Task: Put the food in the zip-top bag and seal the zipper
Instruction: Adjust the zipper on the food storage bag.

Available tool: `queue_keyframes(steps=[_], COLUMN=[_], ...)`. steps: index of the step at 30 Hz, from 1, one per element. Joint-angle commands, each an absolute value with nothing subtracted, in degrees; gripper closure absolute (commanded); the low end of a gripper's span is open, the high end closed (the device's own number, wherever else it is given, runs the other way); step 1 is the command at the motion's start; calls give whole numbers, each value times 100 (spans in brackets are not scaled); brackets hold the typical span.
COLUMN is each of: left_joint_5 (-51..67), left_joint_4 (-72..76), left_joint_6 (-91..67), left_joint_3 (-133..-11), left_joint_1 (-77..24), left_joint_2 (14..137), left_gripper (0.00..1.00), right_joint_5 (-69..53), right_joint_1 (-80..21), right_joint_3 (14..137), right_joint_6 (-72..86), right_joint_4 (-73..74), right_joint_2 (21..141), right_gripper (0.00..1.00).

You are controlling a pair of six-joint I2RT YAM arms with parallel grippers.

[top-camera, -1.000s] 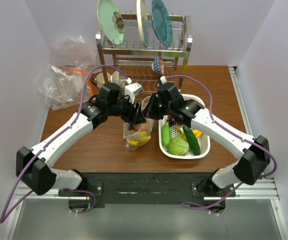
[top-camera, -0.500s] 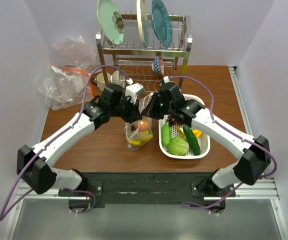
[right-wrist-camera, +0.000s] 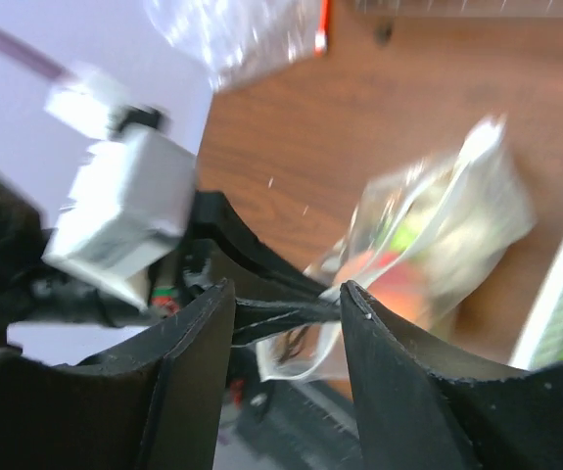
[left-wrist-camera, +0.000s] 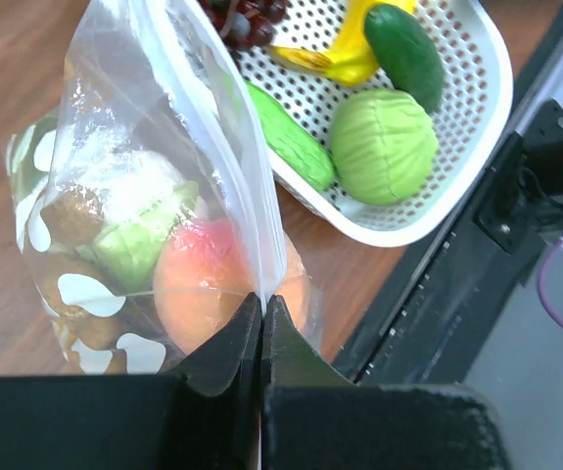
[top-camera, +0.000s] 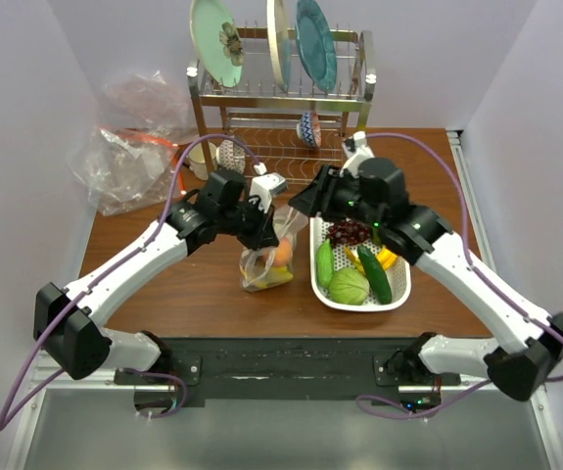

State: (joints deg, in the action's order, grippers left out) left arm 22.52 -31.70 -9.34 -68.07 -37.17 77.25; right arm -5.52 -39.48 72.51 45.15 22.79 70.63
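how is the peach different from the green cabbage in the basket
The peach is orange-pink and smooth; the cabbage is green and veined. The peach sits inside the zip-top bag, behind plastic; the cabbage lies uncovered in the white basket. Both are rounded toy foods.

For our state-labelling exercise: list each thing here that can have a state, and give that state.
Left end effector, shut on the edge of the zip-top bag.
Right end effector, open.
Zip-top bag, holding food; sealed or not, cannot tell.
Basket, part-filled with toy produce.
Plates, upright in the rack.
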Motion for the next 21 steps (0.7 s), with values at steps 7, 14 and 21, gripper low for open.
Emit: queue_keyframes(steps=[7,14,21], left_joint_5=[4119,5211,5765], left_joint_4=[-3243,-3155,-3102], left_joint_6=[-844,-730,-677], left_joint_3=[-7163,-7014,-7005], left_joint_1=[-3648,-3489,-3480], left_joint_2=[7059,6434,5933], left_gripper=[100,100,100], right_joint_5=[-1659,-2528,-4242], right_joint_1=[-3551,-3401,-3059], right_joint_3=[6487,6091,5828], right_joint_6=[1426,1020,1046], right_joint_4=[1382,1073,511], right_joint_2=[5767,5335,5054], right_gripper=[52,48,41])
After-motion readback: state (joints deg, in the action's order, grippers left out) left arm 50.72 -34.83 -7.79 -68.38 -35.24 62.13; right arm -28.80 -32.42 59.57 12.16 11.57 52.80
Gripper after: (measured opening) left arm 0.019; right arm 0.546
